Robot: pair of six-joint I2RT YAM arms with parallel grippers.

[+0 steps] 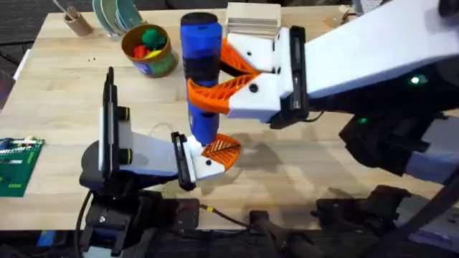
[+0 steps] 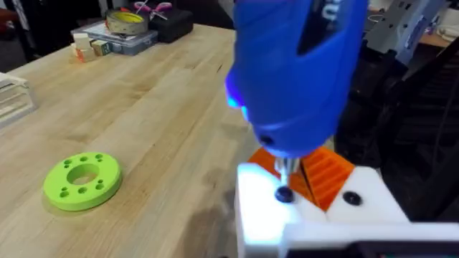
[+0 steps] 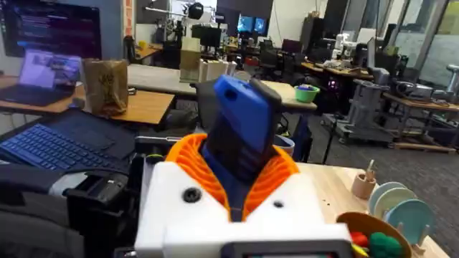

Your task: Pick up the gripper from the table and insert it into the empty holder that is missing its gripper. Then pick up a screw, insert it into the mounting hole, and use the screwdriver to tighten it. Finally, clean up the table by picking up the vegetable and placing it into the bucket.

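My right gripper [image 1: 215,82] is shut on the blue screwdriver [image 1: 199,68], holding it upright between its orange pads [image 3: 188,159]. The metal bit [image 2: 285,170] rests on a black screw [image 2: 284,194] in the white holder [image 2: 262,211] of my left gripper [image 1: 219,150]. The orange ribbed gripper [image 2: 328,174] sits in that holder, and the left fingers look closed together with nothing between them. The bucket [image 1: 149,50] stands at the back left with green and red vegetable-like pieces inside.
A green disc with holes [image 2: 82,180] lies on the table near the left gripper. A green circuit board [image 1: 16,165] sits at the left edge. A brown cup with sticks [image 1: 75,21], plates [image 1: 118,14] and a wooden box [image 1: 252,18] line the back.
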